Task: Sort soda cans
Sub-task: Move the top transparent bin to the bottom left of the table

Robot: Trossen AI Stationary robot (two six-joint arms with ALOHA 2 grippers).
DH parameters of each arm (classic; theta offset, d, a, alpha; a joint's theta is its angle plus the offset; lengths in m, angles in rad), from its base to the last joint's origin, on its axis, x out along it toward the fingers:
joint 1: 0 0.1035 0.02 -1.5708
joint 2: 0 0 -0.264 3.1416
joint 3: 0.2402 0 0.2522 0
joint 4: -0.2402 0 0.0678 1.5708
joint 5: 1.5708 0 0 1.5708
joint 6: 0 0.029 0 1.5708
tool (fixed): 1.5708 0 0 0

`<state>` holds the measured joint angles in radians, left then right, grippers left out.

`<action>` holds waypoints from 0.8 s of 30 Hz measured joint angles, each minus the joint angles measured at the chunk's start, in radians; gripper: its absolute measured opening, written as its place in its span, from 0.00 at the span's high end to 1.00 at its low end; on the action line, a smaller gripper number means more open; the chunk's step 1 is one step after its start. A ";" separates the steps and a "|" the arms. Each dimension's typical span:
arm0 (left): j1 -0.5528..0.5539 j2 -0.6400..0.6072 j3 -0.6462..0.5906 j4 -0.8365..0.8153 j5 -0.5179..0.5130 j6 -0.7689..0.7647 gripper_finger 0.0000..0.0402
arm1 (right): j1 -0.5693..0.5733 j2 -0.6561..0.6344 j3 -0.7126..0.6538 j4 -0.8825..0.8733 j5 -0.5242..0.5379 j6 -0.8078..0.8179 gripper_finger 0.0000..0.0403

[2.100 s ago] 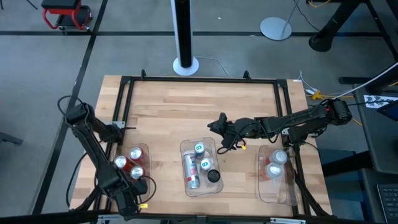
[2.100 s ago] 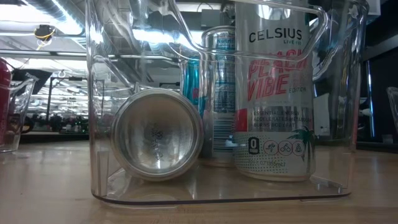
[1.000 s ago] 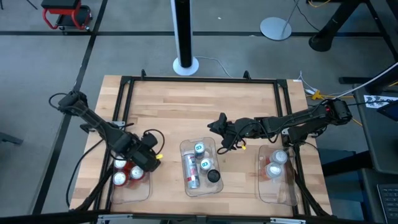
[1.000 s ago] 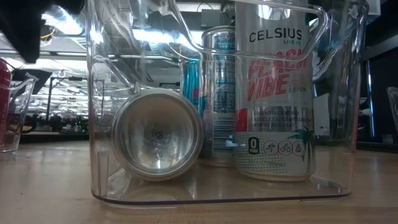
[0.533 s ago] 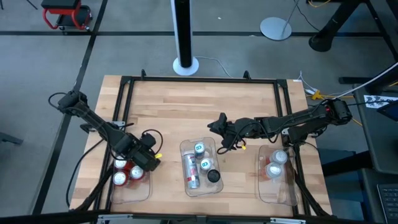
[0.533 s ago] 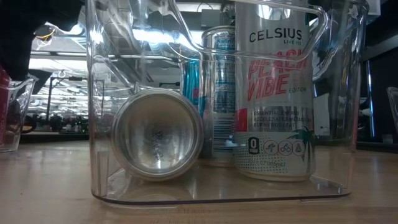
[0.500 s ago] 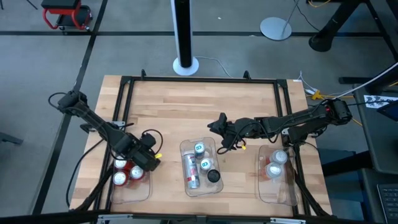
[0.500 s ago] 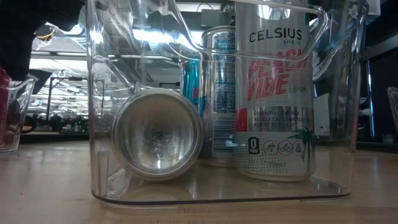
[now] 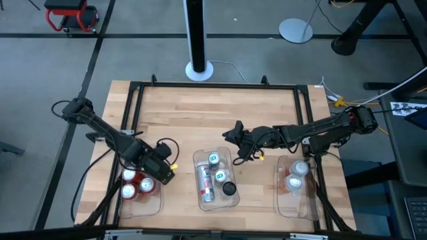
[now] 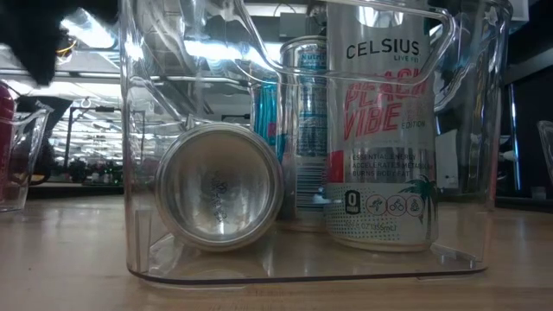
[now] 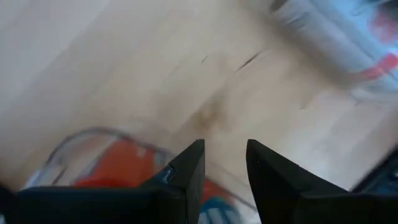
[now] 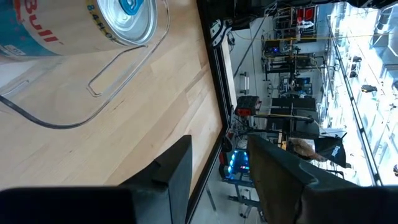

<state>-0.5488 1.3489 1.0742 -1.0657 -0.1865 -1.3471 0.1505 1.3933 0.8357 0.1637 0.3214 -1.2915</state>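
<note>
Three clear bins stand along the table's near side. The left bin holds several red cans. The middle bin holds a can lying on its side, a teal-topped can, a dark-topped can and another upright one. The right bin holds two silver-white cans. My left gripper hovers over the left bin's right rim, open and empty. My right gripper is open and empty just beyond the middle bin's far right corner.
A black frame runs around the wooden table top. The far half of the table is bare wood. In the low view the middle bin's wall fills the picture, with the lying can's base and a white can behind it.
My left arm has swung from the table's near left corner to above the left bin. Over the last second its gripper has drifted a little toward the middle bin. My right arm has kept still, and the cans have not moved.
</note>
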 joint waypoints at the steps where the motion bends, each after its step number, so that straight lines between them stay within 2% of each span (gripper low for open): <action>1: 0.010 -0.001 0.015 0.001 -0.001 0.034 0.73 | 0.000 0.000 0.000 0.000 0.000 0.000 0.62; 5: 0.044 0.003 0.043 0.020 -0.010 0.186 0.73 | 0.000 0.000 0.000 -0.001 0.000 0.000 0.62; 8: 0.069 0.002 0.043 0.012 -0.012 0.228 0.72 | 0.000 0.000 0.000 -0.002 0.000 0.000 0.62; 11: 0.094 0.002 0.043 -0.009 -0.007 0.229 0.67 | 0.000 0.000 0.000 -0.007 0.000 0.002 0.62; 15: 0.112 0.001 0.043 -0.057 0.010 0.187 0.55 | 0.000 0.000 0.000 -0.008 0.000 0.003 0.62; 19: 0.116 0.001 0.043 -0.174 0.033 0.062 0.43 | 0.000 0.000 0.000 -0.008 0.000 0.003 0.62; 24: 0.121 0.001 0.043 -0.176 0.033 0.026 0.38 | 0.000 0.000 0.000 -0.008 0.000 0.003 0.62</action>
<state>-0.4273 1.3500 1.1175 -1.2415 -0.1534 -1.3209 0.1503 1.3933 0.8358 0.1555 0.3210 -1.2881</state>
